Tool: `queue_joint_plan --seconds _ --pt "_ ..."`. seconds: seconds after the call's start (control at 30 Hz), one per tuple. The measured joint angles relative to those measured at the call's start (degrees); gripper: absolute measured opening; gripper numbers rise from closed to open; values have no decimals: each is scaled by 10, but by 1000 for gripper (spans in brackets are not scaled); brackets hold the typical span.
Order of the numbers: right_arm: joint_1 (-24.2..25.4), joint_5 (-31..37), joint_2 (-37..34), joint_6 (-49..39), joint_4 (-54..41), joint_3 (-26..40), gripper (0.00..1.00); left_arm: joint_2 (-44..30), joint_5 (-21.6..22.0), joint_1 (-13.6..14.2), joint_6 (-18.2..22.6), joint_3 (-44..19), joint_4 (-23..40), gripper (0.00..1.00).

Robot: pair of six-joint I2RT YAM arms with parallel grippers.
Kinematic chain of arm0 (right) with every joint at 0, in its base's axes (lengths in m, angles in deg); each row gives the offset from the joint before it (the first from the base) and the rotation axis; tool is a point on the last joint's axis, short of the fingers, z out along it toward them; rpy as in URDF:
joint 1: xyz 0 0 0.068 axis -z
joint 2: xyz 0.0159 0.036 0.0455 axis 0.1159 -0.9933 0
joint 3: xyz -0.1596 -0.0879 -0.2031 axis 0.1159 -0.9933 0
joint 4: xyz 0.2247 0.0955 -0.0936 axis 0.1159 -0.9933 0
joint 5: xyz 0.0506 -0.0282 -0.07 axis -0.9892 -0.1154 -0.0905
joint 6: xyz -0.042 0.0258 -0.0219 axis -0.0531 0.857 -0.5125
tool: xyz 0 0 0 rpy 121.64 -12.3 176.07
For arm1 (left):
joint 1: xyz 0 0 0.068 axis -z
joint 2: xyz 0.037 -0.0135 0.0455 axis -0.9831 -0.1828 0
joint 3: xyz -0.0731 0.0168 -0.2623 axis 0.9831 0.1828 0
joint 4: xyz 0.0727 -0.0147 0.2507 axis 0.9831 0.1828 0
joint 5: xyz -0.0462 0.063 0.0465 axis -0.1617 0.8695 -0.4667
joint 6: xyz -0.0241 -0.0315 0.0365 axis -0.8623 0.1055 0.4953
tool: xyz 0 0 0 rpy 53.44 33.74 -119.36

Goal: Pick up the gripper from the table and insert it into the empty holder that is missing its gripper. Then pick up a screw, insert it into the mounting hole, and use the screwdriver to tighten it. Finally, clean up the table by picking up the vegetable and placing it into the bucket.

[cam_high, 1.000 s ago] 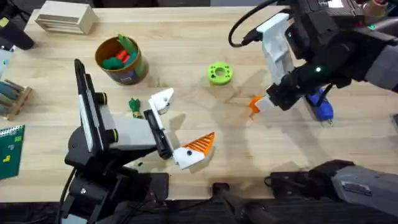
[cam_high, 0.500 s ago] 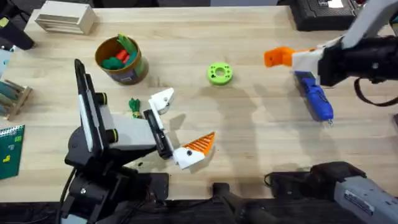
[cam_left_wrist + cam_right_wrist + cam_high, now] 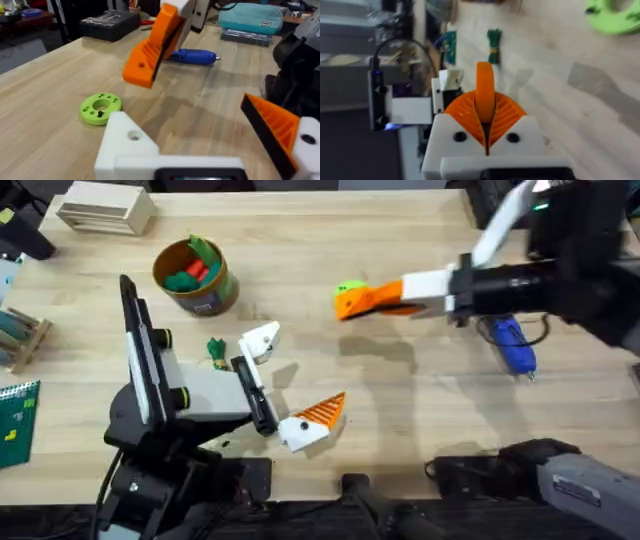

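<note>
Swinging in from beside the screwdriver [image 3: 510,345], the right gripper [image 3: 362,299] now hangs over the table, clenched on the gripper [image 3: 485,95]. It has closed toward the empty holder [image 3: 260,340], so insertion comes next. The left gripper [image 3: 285,385] lies released, unmoved.

Lime-green disc [image 3: 347,287] half behind right gripper [image 3: 350,302]

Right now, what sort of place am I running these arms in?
Probably a robotics lab or workshop bench. The wooden table holds a blue screwdriver, a lime-green ring disc and a bucket of toy vegetables, with a black case and a teal pouch behind.
</note>
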Motion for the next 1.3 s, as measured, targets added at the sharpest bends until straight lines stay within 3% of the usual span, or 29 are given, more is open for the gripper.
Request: queue_joint_plan --seconds 0.27,0.57,0.87,1.3 --pt "-80 -117 -117 80 125 -1 18 0 0 0 -1 0 0 987" --pt "-136 -156 -161 158 205 -1 18 0 0 0 -31 0 0 987" --pt "-141 -163 -184 178 224 -1 18 0 1 0 -38 0 0 987" --pt "-145 -186 -246 278 358 -2 17 0 5 0 -49 0 0 987"
